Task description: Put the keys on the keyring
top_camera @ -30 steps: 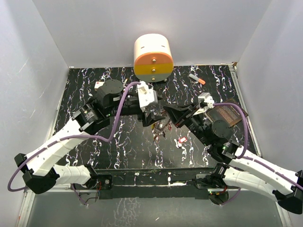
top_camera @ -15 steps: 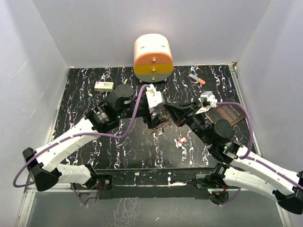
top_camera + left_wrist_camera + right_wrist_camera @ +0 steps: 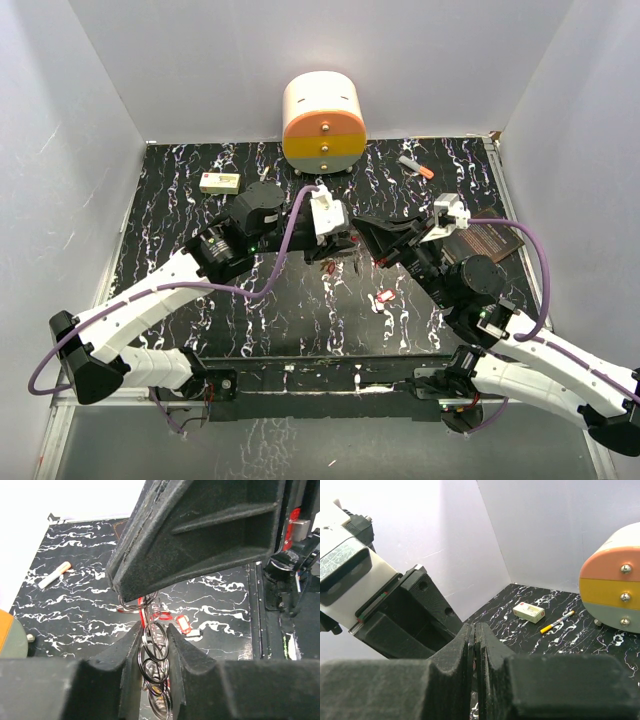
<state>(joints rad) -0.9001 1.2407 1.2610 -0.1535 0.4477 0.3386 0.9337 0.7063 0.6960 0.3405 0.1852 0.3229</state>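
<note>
"Checking the left gripper point(image 3: 154, 630): what state does it show?" the inspector asks.

"Its fingers point(image 3: 125, 670) stand close together. The keyring point(image 3: 155, 652), a bunch of wire loops, sits clamped between them and touches both pads. The bunch is above the table point(image 3: 75, 605)," the technician answers.

"And the right gripper point(image 3: 474, 630)?"

"Its jaws are pressed together. In the left wrist view its tip sits just above the left fingers, and the top loop of the keyring is caught at that tip. The two grippers meet near the table's middle."

"Where are the keys point(image 3: 164, 615)?"

"Red-headed ones show just behind the loops. Whether they hang on the keyring cannot be told. One loose key point(image 3: 383, 296) lies flat on the table near the grippers, on the right arm's side, apart from the keyring."

"Other items?"

"A marker point(image 3: 416, 167) lies at the far right and a small box point(image 3: 219, 182) at the far left. A round drawer unit point(image 3: 323, 122) stands at the far edge between them."
</note>
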